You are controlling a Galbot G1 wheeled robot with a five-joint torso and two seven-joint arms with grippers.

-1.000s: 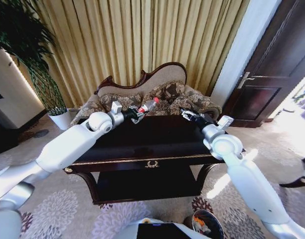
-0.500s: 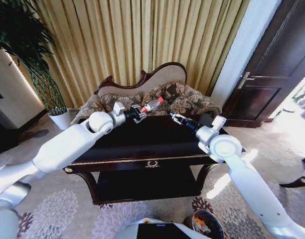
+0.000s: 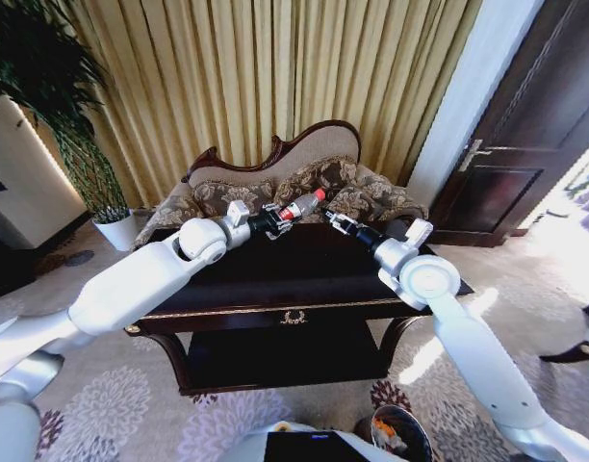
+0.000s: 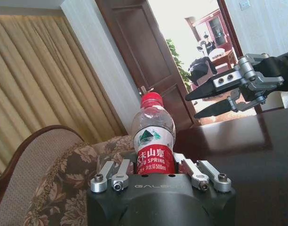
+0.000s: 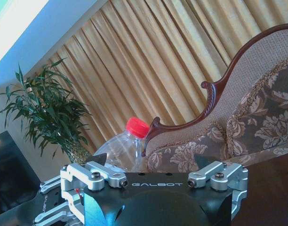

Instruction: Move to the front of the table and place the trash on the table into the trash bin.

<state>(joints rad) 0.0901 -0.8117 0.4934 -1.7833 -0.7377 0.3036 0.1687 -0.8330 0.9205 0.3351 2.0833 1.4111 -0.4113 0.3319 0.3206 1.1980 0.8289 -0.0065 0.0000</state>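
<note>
The left hand (image 3: 272, 219) is clamped on the bottle (image 4: 153, 136) above the table (image 3: 275, 265). The right hand (image 4: 207, 96) is near its cap, with fingers apart.

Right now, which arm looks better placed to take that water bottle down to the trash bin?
Probably the right. The trash bin sits low on the robot's right, and the right gripper, open, is at the bottle's cap. The left gripper holds it above the table.

Clear plastic bottle (image 3: 301, 206) with red cap and red label, clamped at its lower body, held above the far edge of the dark glossy table (image 3: 275, 274) at frame centre. Cap tilted up and right. Round dark trash bin (image 3: 400, 435) at bottom edge, right of centre.
</note>
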